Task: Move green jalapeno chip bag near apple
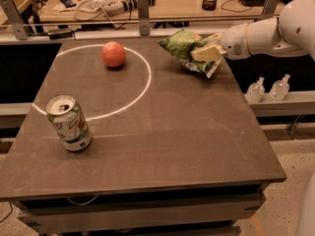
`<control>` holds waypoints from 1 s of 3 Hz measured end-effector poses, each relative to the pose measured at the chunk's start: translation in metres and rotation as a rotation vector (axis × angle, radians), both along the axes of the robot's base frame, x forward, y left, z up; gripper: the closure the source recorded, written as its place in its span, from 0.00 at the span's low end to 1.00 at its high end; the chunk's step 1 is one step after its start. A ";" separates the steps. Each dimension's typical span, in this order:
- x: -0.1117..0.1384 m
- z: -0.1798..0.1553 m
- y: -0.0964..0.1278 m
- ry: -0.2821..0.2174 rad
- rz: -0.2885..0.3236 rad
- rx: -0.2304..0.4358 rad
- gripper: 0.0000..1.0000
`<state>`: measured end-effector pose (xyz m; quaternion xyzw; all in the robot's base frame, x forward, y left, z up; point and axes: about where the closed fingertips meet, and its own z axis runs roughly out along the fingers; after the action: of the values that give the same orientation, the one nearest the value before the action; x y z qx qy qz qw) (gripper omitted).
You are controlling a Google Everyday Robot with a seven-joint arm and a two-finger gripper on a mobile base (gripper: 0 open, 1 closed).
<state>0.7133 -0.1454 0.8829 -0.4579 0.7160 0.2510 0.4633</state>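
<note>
One green jalapeno chip bag (178, 44) over the table's (172, 132) far right part, pinched between the fingers of the one gripper (203, 53) reaching in from the right, well apart from one apple (113, 54) inside the white ring (145, 85), with one upright soda can (69, 123) front-left and two clear bottles (254, 89) off-table on the right.

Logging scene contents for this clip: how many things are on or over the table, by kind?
Chip bag: 1, held by the gripper at the far right of the table
Apple: 1
Can: 1
Total: 3
</note>
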 end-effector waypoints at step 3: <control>-0.017 0.006 0.094 0.000 0.164 0.064 1.00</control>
<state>0.6963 -0.0518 0.8894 -0.4999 0.6676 0.3108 0.4558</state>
